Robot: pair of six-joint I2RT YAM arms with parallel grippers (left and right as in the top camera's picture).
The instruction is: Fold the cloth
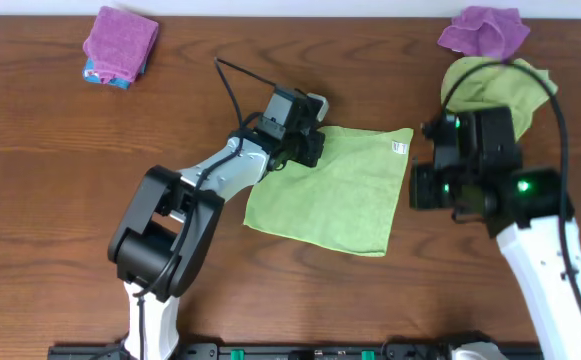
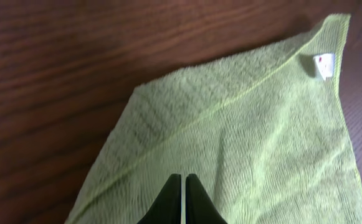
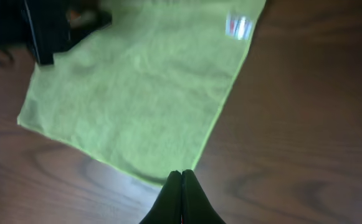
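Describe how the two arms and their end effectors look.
The left arm and right arm are white shells with black joints and black cables; the right one shows green lights. The left end effector and right end effector have slim, black, tapered fingers.
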